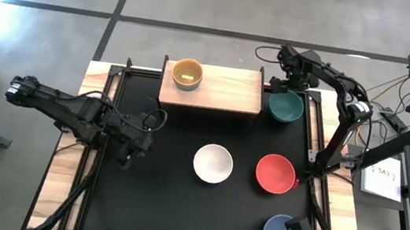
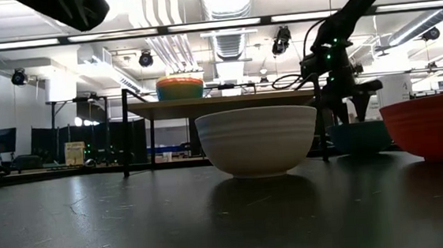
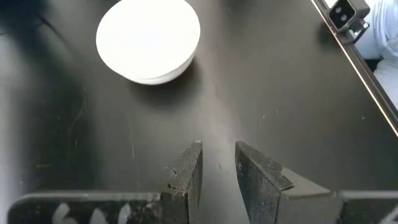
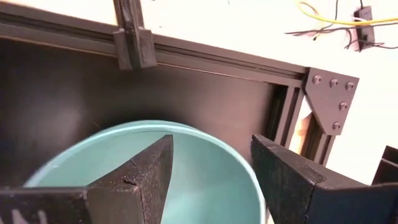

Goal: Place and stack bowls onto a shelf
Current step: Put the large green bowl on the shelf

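Straddling the teal bowl (image 1: 285, 106) rim with fingers spread, the right hand (image 1: 293, 85) is placed beside the shelf (image 1: 224, 94), gripping nothing yet. One small stack (image 1: 187, 74) is shelved; white (image 1: 213, 164), red (image 1: 275, 173), periwinkle and teal bowls (image 1: 277, 229) are left on the table. The left hand (image 3: 217, 167), slightly parted and empty, is held short of the white bowl.

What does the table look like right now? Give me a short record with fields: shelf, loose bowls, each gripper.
shelf: light-wood shelf holds a stack of small round plastic bowls, yellow on top
loose bowls: white bowl, red bowl, periwinkle-blue bowl, teal bowl
left gripper: empty, above bare tabletop, apart from the white bowl
right gripper: open, straddling the teal bowl's rim
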Tool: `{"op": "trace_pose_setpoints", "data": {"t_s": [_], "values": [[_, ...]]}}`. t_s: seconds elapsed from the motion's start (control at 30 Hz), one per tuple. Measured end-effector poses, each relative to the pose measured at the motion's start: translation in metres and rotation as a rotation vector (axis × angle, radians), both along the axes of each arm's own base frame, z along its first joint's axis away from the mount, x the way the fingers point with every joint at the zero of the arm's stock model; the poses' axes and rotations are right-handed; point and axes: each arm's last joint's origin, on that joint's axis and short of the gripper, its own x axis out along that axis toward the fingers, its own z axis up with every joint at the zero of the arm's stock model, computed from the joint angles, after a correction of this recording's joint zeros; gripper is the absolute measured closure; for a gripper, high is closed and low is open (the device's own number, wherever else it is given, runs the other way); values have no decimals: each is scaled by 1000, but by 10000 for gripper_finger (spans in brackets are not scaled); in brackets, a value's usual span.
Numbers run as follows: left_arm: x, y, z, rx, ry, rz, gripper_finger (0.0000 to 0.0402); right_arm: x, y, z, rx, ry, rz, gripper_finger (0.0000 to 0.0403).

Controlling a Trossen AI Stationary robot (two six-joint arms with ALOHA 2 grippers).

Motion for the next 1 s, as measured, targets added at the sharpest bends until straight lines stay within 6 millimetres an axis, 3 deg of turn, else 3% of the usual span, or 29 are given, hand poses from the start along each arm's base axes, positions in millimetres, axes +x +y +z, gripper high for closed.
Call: {"op": "trace_pose_setpoints", "data": {"t_s": [1.0], "values": [[4,-2,-1,-14,-3,-8,324,-4,8,-17,113,-3,91,199]]}}
